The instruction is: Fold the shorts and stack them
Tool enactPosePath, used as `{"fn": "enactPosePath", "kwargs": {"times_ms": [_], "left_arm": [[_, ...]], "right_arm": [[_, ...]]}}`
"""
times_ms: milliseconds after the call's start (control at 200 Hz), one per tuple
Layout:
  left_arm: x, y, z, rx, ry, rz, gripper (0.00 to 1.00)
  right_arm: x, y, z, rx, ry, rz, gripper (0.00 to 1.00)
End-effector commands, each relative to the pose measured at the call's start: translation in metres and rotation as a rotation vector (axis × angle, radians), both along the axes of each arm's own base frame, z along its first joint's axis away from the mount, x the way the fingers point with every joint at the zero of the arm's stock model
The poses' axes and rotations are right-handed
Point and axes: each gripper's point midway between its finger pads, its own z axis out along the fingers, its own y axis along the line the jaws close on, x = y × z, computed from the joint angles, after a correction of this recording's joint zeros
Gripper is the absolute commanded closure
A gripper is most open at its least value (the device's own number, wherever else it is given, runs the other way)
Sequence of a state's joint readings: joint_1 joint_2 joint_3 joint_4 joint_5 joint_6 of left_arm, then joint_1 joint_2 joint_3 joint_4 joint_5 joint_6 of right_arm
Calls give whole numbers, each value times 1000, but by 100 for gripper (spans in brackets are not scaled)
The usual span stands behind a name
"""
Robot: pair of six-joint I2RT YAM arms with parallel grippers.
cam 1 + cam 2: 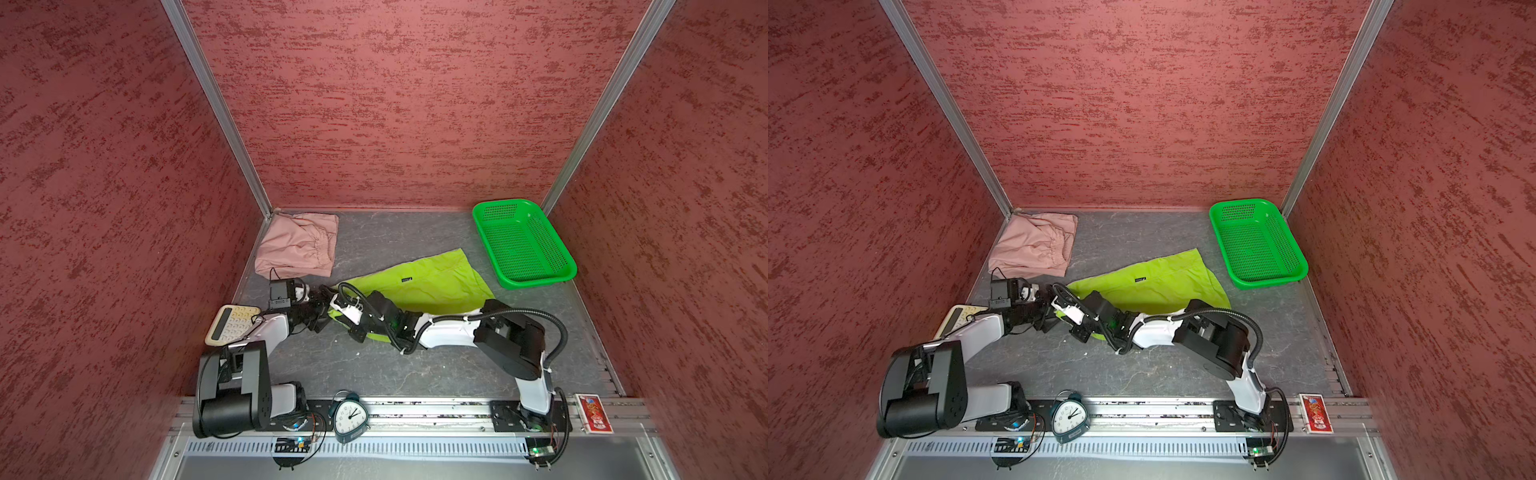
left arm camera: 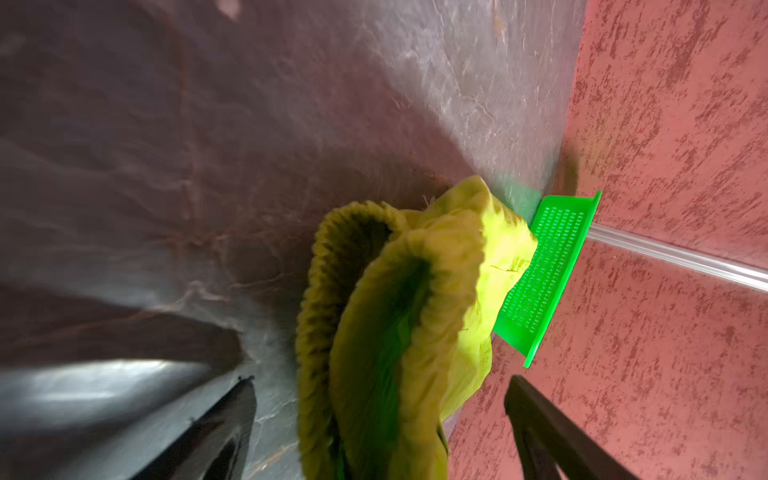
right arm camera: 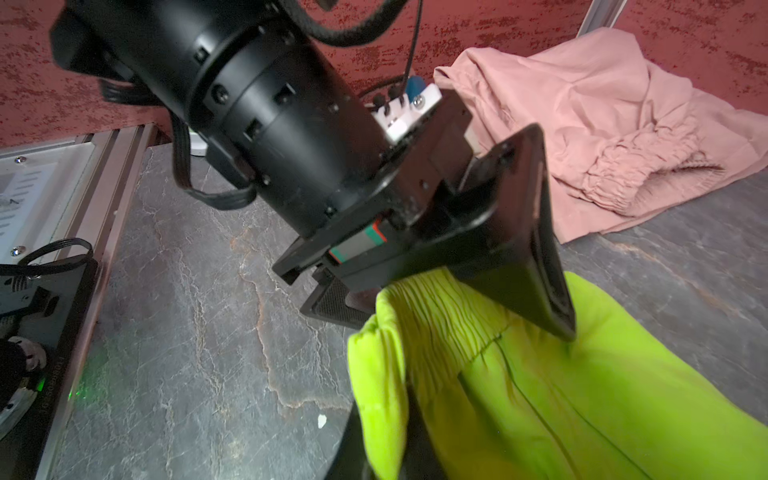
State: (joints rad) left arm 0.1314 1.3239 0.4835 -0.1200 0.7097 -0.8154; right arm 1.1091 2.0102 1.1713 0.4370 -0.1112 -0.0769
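Observation:
The lime green shorts [image 1: 432, 282] [image 1: 1163, 282] lie spread across the middle of the table, and their gathered waistband is lifted at the left end. My right gripper [image 1: 337, 312] [image 3: 382, 457] is shut on that waistband [image 3: 415, 332]. My left gripper [image 1: 320, 307] [image 2: 380, 380] faces it from the left. It is open, with the bunched waistband [image 2: 415, 291] between its spread fingers [image 3: 528, 249]. The dusty pink shorts [image 1: 297, 245] [image 1: 1034, 245] [image 3: 602, 145] lie folded in the back left corner, and neither gripper touches them.
A bright green perforated basket [image 1: 523, 245] [image 2: 548, 270] stands at the back right by the wall. A cream calculator [image 1: 230, 324] lies at the left edge under the left arm. An alarm clock [image 1: 349, 417] and a red card box [image 1: 594, 413] sit on the front rail.

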Motion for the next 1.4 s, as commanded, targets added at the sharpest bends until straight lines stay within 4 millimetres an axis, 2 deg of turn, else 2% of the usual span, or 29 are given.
{"fn": "enactPosePath", "kwargs": {"times_ms": [0, 115, 165, 200, 240, 281, 331, 381, 446, 531, 601, 686, 766, 827, 882, 962, 1122, 1262, 1348, 1393], "left_arm": [[11, -2, 4, 23, -45, -12, 26], [14, -1, 5, 49, -50, -26, 47], [16, -1, 7, 67, -54, -41, 62], [17, -2, 9, 79, -59, -53, 72], [19, -1, 11, 93, -62, -60, 81], [21, 0, 14, 109, -66, -72, 88], [24, 1, 19, 129, -71, -89, 97], [26, 1, 27, 146, -76, -113, 100], [29, 3, 40, 181, -89, -140, 100], [30, 9, 58, 248, -108, -165, 100], [33, 14, 73, 305, -131, -195, 99], [41, 21, 88, 371, -146, -213, 98], [48, 24, 100, 402, -159, -233, 99], [53, 24, 105, 412, -163, -249, 100], [57, 25, 108, 418, -158, -263, 100], [61, 24, 111, 435, -151, -288, 100], [68, 24, 117, 481, -141, -321, 100], [72, 32, 127, 535, -145, -323, 100], [75, 40, 134, 575, -144, -325, 100], [77, 44, 136, 590, -141, -326, 100]], "right_arm": [[-2, 10, 42, 109, -44, 22, 100], [-5, 10, 46, 119, -37, 35, 100], [-6, 9, 48, 121, -30, 39, 100], [-9, 9, 50, 117, -21, 48, 92], [-9, 8, 56, 118, 0, 43, 75], [-11, 6, 67, 135, 21, 47, 60], [-11, -1, 84, 170, 59, 33, 49], [-11, -15, 102, 220, 119, 17, 40], [-7, -42, 119, 282, 206, -5, 34], [8, -83, 124, 288, 297, -81, 30], [18, -114, 107, 188, 318, -180, 31], [18, -144, 71, 17, 314, -247, 40], [17, -166, 35, -88, 359, -295, 56], [12, -172, 12, -125, 405, -292, 68], [6, -168, -5, -142, 447, -262, 78], [0, -153, -27, -157, 516, -195, 86], [-7, -116, -56, -150, 602, -84, 94], [-20, -78, -64, -173, 607, 3, 95], [-28, -59, -54, -147, 597, 44, 95], [-25, -53, -46, -117, 589, 42, 92]]}}
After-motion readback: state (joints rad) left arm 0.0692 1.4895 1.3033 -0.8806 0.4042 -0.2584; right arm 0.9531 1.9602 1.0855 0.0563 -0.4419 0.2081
